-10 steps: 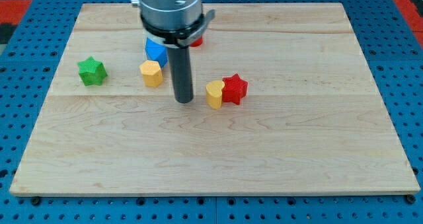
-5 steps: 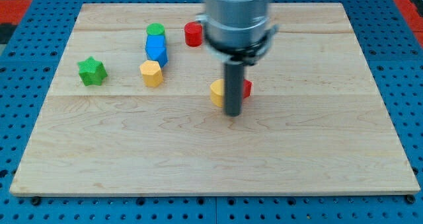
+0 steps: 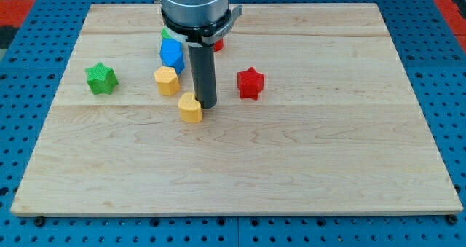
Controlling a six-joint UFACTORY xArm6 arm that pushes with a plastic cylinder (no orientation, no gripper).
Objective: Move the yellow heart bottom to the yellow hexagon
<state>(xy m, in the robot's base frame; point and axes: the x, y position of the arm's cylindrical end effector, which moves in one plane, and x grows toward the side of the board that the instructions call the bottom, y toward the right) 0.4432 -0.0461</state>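
Note:
The yellow heart [image 3: 191,108] lies on the wooden board, just below and to the right of the yellow hexagon [image 3: 167,81], with a small gap between them. My tip [image 3: 205,105] touches the heart's right side. The rod stands upright between the yellow hexagon and the red star [image 3: 250,83].
A blue block [image 3: 172,55] sits just above the yellow hexagon, with a green block [image 3: 167,34] behind it, mostly hidden by the arm. A red cylinder [image 3: 218,44] is partly hidden behind the rod. A green star [image 3: 100,79] lies at the view's left.
My tip swung right around the heart, then pushed it left, away from the red star, to just below the yellow hexagon. The red star shifted slightly left and up.

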